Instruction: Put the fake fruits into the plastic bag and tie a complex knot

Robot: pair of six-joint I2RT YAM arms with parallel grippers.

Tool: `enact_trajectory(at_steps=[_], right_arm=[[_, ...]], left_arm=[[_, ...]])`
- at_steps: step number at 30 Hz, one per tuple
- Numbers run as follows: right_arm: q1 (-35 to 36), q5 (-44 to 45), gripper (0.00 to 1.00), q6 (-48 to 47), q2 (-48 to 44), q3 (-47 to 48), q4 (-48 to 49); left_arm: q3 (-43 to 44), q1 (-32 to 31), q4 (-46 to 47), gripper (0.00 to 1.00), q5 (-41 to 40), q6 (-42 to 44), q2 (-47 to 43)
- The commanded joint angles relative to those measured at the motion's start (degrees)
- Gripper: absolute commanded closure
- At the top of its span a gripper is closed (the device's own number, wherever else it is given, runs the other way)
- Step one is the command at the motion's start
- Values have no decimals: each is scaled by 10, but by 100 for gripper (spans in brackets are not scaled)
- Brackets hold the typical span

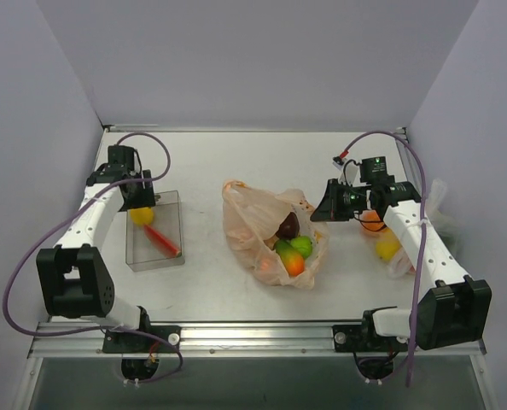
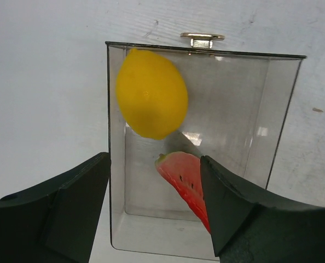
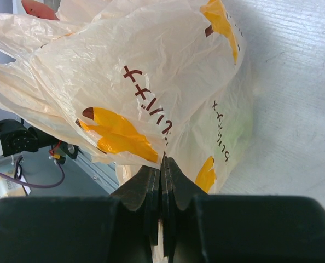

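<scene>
Lying in the middle of the table, the plastic bag [image 1: 258, 226] contains a maroon fruit [image 1: 288, 226], a green fruit [image 1: 302, 246] and an orange fruit [image 1: 294, 266]. The right gripper [image 3: 162, 167] is closed on a thin fold of the bag's rim; I think it should hold this rim up, so the mouth is wide. The left gripper [image 2: 154, 159], jaws wide apart and holding nothing, hangs over the clear tray [image 2: 250, 109], where a lemon [image 2: 151, 93] and a watermelon slice [image 2: 185, 181] lie. It should descend around the lemon, taking care with the near tray wall.
</scene>
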Motion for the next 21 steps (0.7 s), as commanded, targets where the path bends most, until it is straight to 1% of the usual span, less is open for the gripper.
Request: enact_trajectory(at_steps=[1, 5, 8, 11, 16, 21], right_arm=[[1, 4, 100, -12, -17, 0, -5], [2, 4, 100, -15, -14, -2, -5], [2, 3, 100, -15, -11, 0, -4], [2, 4, 100, -16, -10, 1, -4], [2, 6, 100, -19, -7, 1, -5], [2, 6, 100, -20, -5, 1, -5]], left_arm=[[9, 3, 15, 23, -53, -69, 32], [4, 3, 29, 24, -50, -93, 56], [4, 2, 44, 24, -64, -107, 76], [6, 2, 54, 23, -79, -112, 97], [9, 3, 64, 21, -79, -123, 140], [17, 3, 79, 22, -76, -122, 170]])
